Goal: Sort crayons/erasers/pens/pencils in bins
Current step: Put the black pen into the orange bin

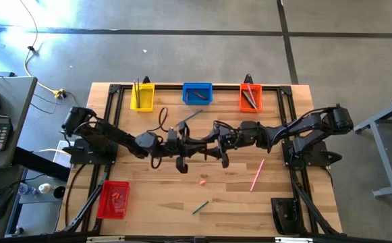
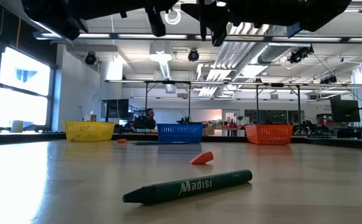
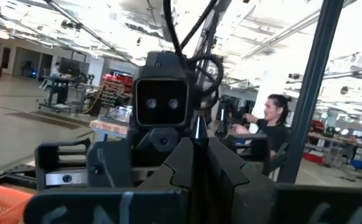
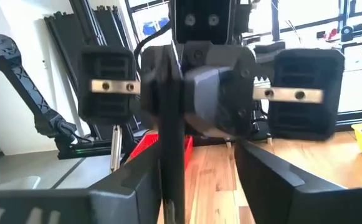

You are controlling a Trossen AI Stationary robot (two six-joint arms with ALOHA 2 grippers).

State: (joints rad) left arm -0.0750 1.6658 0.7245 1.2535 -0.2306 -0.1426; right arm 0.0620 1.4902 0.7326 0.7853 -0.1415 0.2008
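Both arms meet nose to nose above mid-table, a dark stick between them.
Yellow bin, blue bin and orange bin line the far edge; red bin sits near left. Left claw and right claw face each other: left narrow on a thin dark stick, right cannot tell. Loose on the table: pink pen, green crayon, tiny eraser.
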